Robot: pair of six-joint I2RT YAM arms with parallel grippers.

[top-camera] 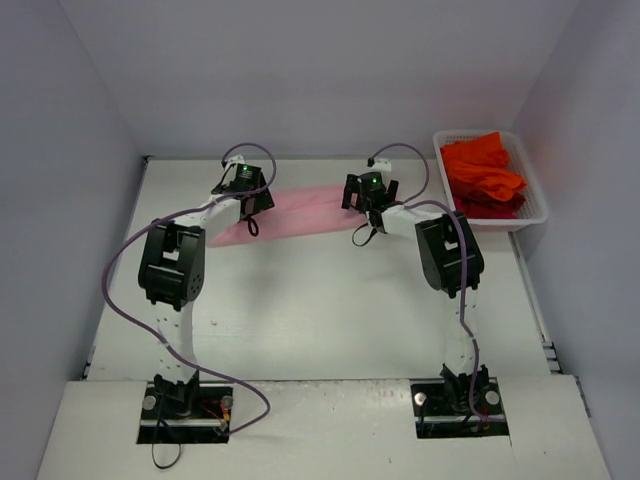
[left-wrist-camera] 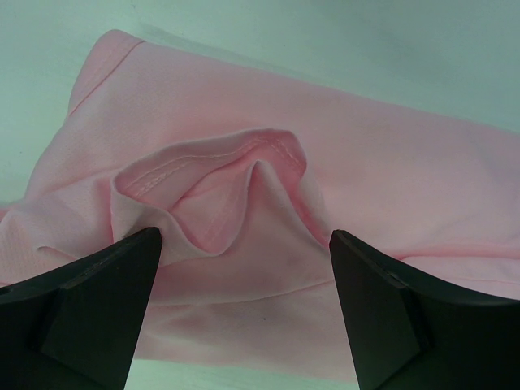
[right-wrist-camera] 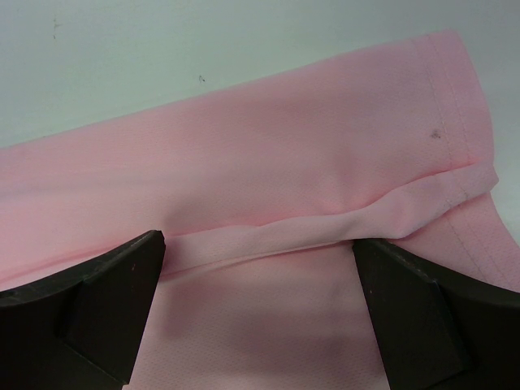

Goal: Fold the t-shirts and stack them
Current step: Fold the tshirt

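A light pink t-shirt (top-camera: 300, 212) lies folded into a long strip across the far part of the table. My left gripper (top-camera: 252, 203) hovers open over its left end, where a rumpled sleeve hem (left-wrist-camera: 236, 183) bulges between the spread fingers (left-wrist-camera: 97, 301). My right gripper (top-camera: 372, 198) stands open over the right end; a raised fold (right-wrist-camera: 325, 231) of pink cloth (right-wrist-camera: 268, 154) runs from one finger (right-wrist-camera: 106, 301) to the other. Neither gripper pinches the cloth. Bright orange-red t-shirts (top-camera: 482, 172) are heaped in the basket at the far right.
A white mesh basket (top-camera: 534, 205) stands at the table's far right corner. The white table (top-camera: 320, 310) stretches between the shirt and the arm bases. Grey walls close in on three sides, and purple cables loop off both arms.
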